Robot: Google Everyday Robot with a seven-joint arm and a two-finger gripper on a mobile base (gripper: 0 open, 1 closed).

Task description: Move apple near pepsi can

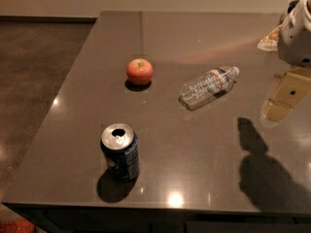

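The red-orange apple (139, 71) sits upright on the dark table (87, 144), left of centre and towards the back. The dark blue pepsi can (120, 152) stands upright with its silver top open, near the table's front left, well in front of the apple and apart from it. My gripper (284, 98) hangs from the white arm (296, 33) at the far right edge of the view. It is above the table, far to the right of both the apple and the can, and holds nothing that I can see.
A clear plastic water bottle (209, 85) lies on its side between the apple and the gripper. A finger of the gripper shows at the back right by the arm. The table's left and front edges drop to the floor.
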